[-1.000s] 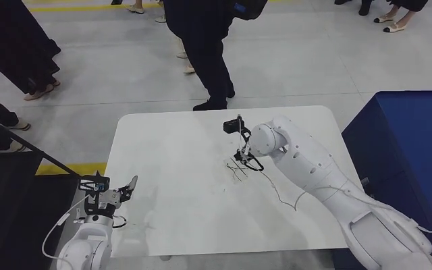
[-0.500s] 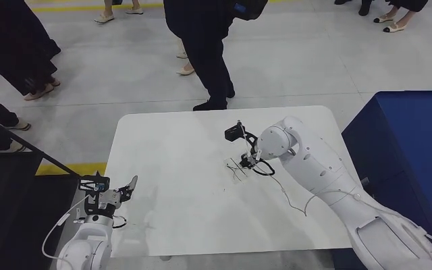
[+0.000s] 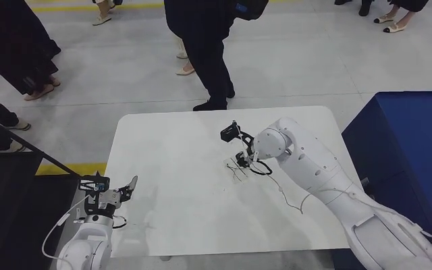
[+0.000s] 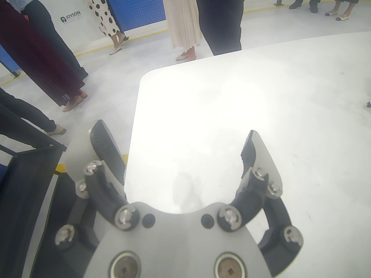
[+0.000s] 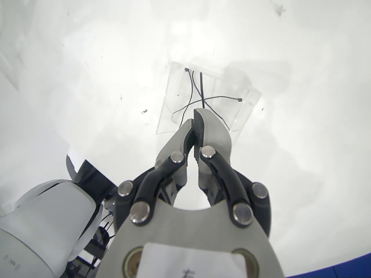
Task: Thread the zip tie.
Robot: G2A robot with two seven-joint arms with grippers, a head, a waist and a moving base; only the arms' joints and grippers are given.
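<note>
My right gripper [image 5: 193,115] is shut on a black zip tie [image 5: 201,88] that sticks straight out past its fingertips. It hangs well above a clear plastic tray [image 5: 174,88] where thin black zip ties [image 5: 220,97] lie crossed over each other. From the top view, this gripper [image 3: 243,160] and the ties [image 3: 235,171] are near the middle of the white table [image 3: 169,202]. My left gripper [image 4: 175,128] is open with nothing between its fingers, at the table's near left corner [image 3: 128,185], far from the ties.
A blue box [image 3: 398,135] stands right of the table. A person [image 3: 202,54] stands at the far edge. A thin cable [image 3: 290,199] trails on the table under the right arm. Bare table lies between the two grippers.
The right arm's wrist has shifted slightly over the tray, first right, then back left. The left arm has not moved.
</note>
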